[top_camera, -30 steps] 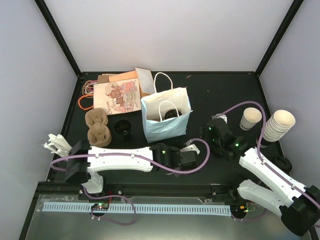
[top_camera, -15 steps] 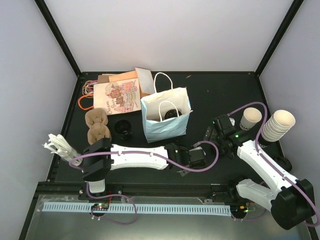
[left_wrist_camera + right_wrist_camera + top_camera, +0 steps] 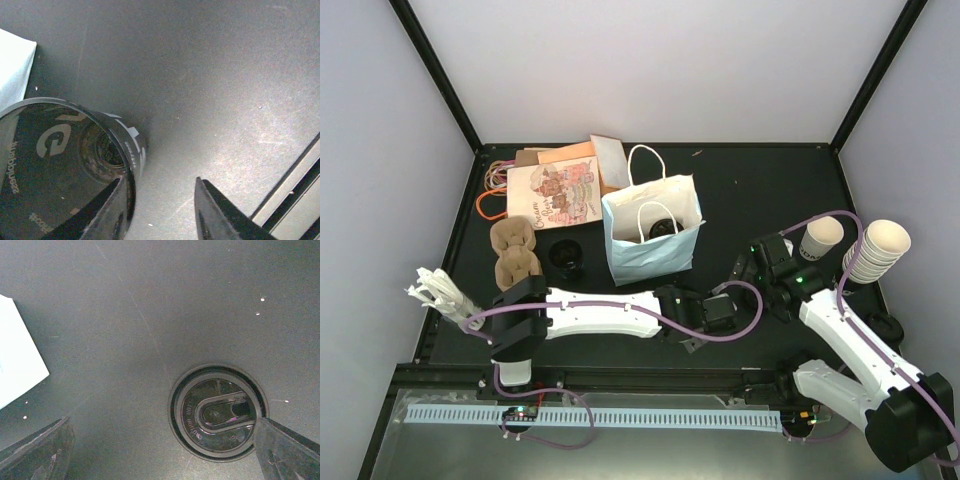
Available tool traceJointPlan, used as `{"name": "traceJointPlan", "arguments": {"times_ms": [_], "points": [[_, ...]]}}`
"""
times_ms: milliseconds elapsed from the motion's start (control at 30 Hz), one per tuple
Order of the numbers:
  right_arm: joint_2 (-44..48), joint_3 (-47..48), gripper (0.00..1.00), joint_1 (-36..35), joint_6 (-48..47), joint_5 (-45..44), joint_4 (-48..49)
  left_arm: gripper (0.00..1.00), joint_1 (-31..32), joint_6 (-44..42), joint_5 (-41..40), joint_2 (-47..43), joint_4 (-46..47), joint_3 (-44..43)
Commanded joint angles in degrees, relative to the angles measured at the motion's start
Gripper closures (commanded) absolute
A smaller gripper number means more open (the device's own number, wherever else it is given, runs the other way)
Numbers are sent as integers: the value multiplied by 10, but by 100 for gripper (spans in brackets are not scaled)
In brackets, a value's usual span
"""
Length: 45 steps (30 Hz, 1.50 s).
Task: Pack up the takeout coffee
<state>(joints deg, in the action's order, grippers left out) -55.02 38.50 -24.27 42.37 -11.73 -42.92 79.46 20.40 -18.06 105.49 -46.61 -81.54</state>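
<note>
Beneath the right tool, a black plastic lid sits off-centre.

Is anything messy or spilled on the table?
Nothing looks spilled. A few tiny pale specks dot the black table near the round black plastic lid. The dark printed cup at the left gripper has no lid on, so its inside shows.

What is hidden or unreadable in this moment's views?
- Right wrist view: black lid seen straight down; any cup beneath it is hidden.
- Left wrist view: open dark cup, cut off by the left and bottom edges.
- Top view: bag walls hide most of its contents.
</note>
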Motion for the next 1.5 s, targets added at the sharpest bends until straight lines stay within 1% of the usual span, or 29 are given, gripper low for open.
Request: {"name": "traceJointPlan", "arguments": {"times_ms": [0,133,233,400,467,700,767,867,1033,1133,1233,1300,1400,1467], "points": [[8,-3,0,5,10,0,-1,56,0,1,3,-4,-11,-33],[15,-3,0,4,9,-1,1,39,0,3,3,-15,-20,-41],[14,1,0,5,7,-3,-1,23,0,3,6,-24,-24,-46],[13,5,0,4,6,-7,-3,10,1,4,5,-46,-26,-49],[12,7,0,5,8,-8,-4,2,0,6,5,-61,-27,-53],[22,1,0,5,1,3,11,1,0,19,-15,-125,-22,-48],[34,-8,2,5,-8,-1,23,1,-4,23,-23,-151,-11,-35],[61,-21,2,5,-20,-5,36,1,-25,28,-17,-200,5,-4],[74,-17,2,5,-15,-6,19,1,-78,28,-7,-303,42,70],[75,-18,1,5,-10,-8,17,1,-102,30,-5,-375,100,138],[76,-22,1,5,-8,-3,20,1,-129,61,4,-444,152,206],[74,-23,1,5,-7,2,23,1,-149,79,28,-486,192,252],[71,-26,0,5,-6,6,27,1,-174,95,69,-526,238,306],[67,-28,0,6,-6,8,29,1,-181,99,84,-529,248,322]]}}
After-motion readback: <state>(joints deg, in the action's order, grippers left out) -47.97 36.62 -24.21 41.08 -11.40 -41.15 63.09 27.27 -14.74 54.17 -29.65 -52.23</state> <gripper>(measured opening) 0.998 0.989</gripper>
